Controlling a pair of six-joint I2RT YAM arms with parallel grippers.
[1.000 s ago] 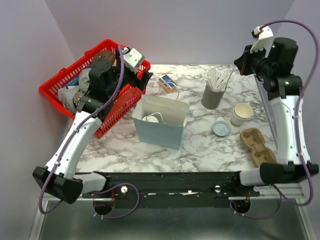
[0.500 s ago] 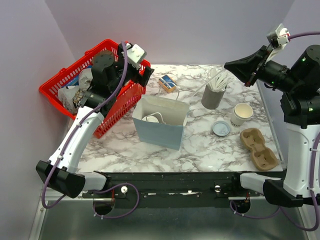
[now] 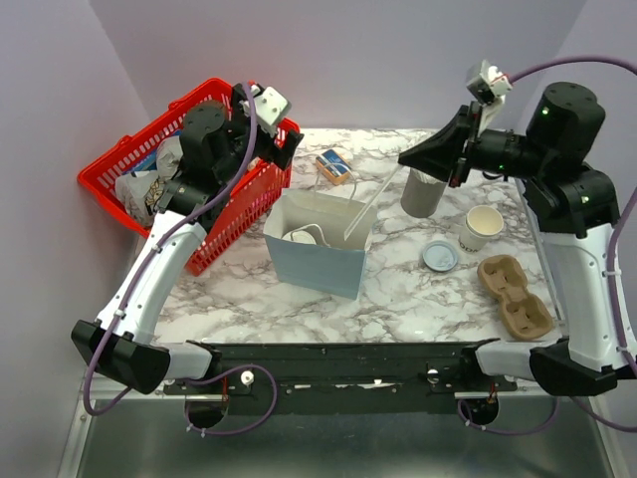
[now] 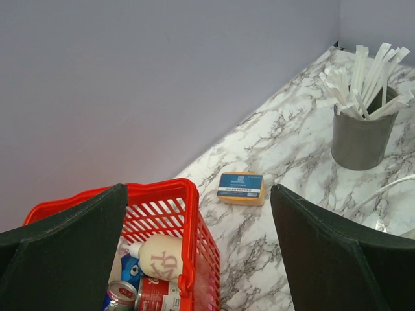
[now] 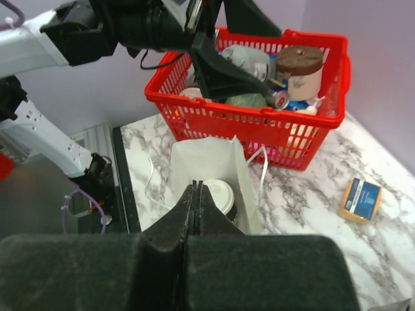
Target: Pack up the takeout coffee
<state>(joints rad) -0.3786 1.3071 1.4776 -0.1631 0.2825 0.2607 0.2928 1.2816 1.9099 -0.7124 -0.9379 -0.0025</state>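
The coffee cup (image 5: 218, 194) sat in the bag (image 5: 194, 155), its round white lid showing. The right claw (image 5: 196, 186) pinched a thin straw (image 3: 373, 206); the left claw (image 4: 198, 192) was wide open.

The right arm swings in from the upper right corner toward the upper middle of the top view. The right gripper (image 3: 403, 159) now points left, just beside the grey holder (image 3: 423, 197). The white wrapped straw (image 3: 371, 204) pinched at its tip now slants clear of the holder, its lower end at the mouth of the paper bag (image 3: 318, 264).
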